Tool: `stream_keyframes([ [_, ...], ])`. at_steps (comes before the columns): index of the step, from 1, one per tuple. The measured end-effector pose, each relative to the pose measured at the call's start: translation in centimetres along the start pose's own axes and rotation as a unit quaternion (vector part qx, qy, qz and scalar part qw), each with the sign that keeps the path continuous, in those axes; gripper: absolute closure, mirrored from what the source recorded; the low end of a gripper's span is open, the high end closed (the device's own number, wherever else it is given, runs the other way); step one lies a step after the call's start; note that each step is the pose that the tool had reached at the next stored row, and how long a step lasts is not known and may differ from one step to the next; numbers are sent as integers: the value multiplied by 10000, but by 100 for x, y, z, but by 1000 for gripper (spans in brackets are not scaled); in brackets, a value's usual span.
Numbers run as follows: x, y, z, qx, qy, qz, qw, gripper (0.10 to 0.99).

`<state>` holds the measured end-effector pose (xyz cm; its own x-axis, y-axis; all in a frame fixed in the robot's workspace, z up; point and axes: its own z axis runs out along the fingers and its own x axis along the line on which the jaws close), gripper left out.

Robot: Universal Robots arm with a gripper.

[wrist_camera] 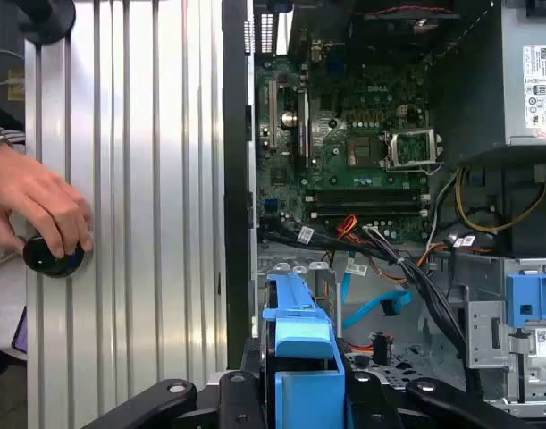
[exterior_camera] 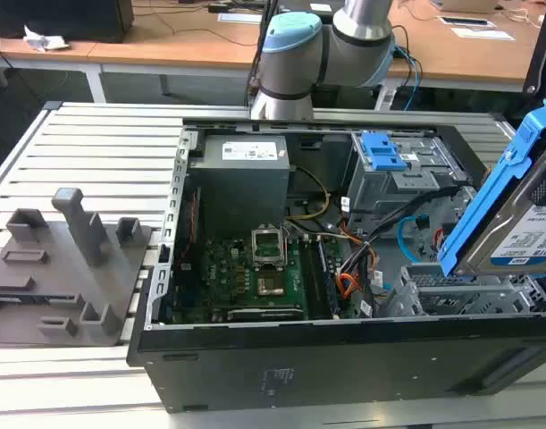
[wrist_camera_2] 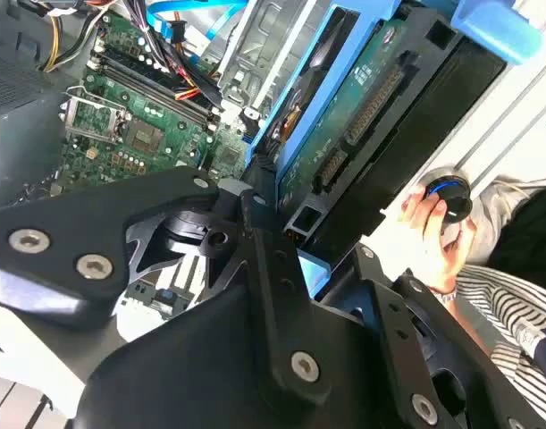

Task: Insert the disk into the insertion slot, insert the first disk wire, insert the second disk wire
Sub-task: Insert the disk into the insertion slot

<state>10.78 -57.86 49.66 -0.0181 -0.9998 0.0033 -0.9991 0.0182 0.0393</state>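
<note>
**Gripper and load.** The gripper (wrist_camera: 301,393) is closed on the disk (wrist_camera: 299,340). Its black fingers (wrist_camera_2: 262,264) press against the disk's two broad faces.

- **Disk.** In the exterior view the disk (exterior_camera: 523,214) hangs tilted over the case (exterior_camera: 344,357) at the view's right end, and the frame edge cuts it off. It is just above the slot (exterior_camera: 456,290) and not in it.
- **Disk faces.** A blue caddy frames a silver face with a white-and-blue label. The second wrist view shows the other face (wrist_camera_2: 344,134), a green circuit board with connectors.
- **Slot.** The disk and the case wall partly hide the mouth.
- **Case interior.** Beside the slot stands a taller cage with a blue latch (exterior_camera: 384,152). Black, orange and blue cables (exterior_camera: 362,268) run from the cages toward the board (exterior_camera: 255,277). Which of them are the disk wires cannot be told. The supply (exterior_camera: 246,170) carries a white printed label.
- **Arm.** The arm (exterior_camera: 344,36) rises behind the case, with its upper part cut off.
- **Person.** A hand (wrist_camera: 40,210) rests on a black knob (wrist_camera: 51,257) on the slatted table (wrist_camera: 138,179).
- **Plate.** A grey plate (exterior_camera: 58,268) with upright blocks lies on the table at the exterior view's left.
</note>
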Motion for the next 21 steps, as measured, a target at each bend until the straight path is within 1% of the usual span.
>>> stream_keyframes([
  [1,0,-10,72,0,0,0,10000,722],
  [4,-2,-26,127,0,1,-1,10000,722],
  [6,-10,-51,145,0,-1,0,10000,722],
  [7,-30,-65,146,0,0,0,10000,722],
  [8,-85,-78,145,0,0,0,10000,722],
  [10,-117,-92,146,0,0,0,10000,722],
  [11,-133,-108,162,0,-1,0,10000,722],
  [17,-135,-117,214,0,1,0,10000,722],
  [19,-136,-120,260,0,0,0,10000,722],
  [21,-136,-120,277,0,0,0,10000,722],
])
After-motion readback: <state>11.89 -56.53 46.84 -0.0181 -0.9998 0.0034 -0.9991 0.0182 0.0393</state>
